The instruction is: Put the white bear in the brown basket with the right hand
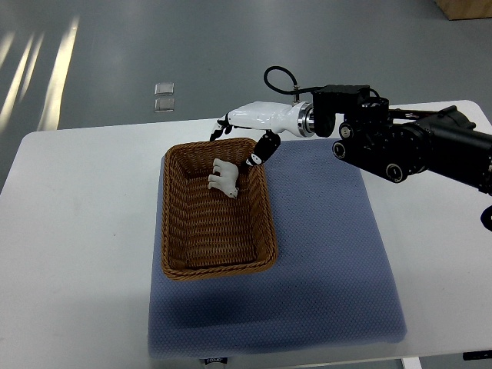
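1 white bear [224, 177] lies inside the brown basket [217, 265]. Right hand [244, 127] hovers above with fingers spread, holding nothing; best lift straight clear of the rim.

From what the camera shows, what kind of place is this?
Probably a robot test lab, not a home: a plain white table on a bare grey floor, with only a blue mat, a brown basket and a white bear laid out.

White table [84, 231] with rounded corners, grey floor behind it. A blue-grey textured mat [323, 261] covers most of the middle and right side, running right up to the near edge. The left part of the table is bare.
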### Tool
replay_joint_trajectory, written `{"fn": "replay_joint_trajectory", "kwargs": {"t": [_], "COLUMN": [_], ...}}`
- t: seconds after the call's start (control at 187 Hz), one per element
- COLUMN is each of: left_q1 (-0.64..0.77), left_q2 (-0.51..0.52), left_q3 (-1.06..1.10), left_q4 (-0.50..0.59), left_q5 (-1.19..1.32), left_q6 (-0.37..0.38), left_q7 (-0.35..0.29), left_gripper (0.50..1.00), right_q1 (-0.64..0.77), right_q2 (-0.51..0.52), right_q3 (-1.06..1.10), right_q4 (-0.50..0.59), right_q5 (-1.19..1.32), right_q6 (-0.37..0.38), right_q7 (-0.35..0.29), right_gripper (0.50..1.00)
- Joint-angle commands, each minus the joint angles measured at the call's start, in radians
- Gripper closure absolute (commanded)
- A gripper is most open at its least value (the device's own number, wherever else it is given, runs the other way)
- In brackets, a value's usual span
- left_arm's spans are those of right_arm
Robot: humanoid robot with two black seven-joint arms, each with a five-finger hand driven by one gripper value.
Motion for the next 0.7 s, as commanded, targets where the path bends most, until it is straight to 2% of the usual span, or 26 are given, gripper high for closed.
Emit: {"fn": "replay_joint_trajectory", "kwargs": {"t": [0.0,0.203,0.272,0.39,0.582,0.694], "left_q1": [0.0,0.0,0.001,0.0,0.0,0.001], "left_q2": [0.0,0.0,0.0,0.0,0.0,0.0], "left_q3": [0.001,0.001,0.001,0.001,0.001,0.001], "left_q4": [0.0,0.002,0.002,0.0,0.002,0.002], "left_q5": [0.0,0.0,0.0,0.0,0.0,0.0], "left_q6": [0.0,0.0,0.0,0.0,0.0,0.0], "left_q7": [0.0,0.0,0.0,0.0,0.0,0.0], "left_gripper": [0.5,0.5,0.5,0.5,0.5,0.5], "right_q1": [-0.056,-0.146,-0.18,-0.227,-0.298,-0.327], "right_q2": [-0.004,-0.019,-0.02,-0.02,-0.05,-0.053], "right_q3": [0.096,0.282,0.342,0.391,0.432,0.462], "right_q4": [-0.046,-0.133,-0.199,-0.282,-0.294,-0.294], "right_q5": [0.084,0.259,0.377,0.599,0.984,1.147], "right_q6": [-0.011,-0.032,-0.026,-0.026,-0.057,-0.069], "right_q7": [-0.005,-0.011,-0.011,-0.011,-0.012,-0.012], "right_gripper": [0.685,0.675,0.658,0.658,0.656,0.603]}}
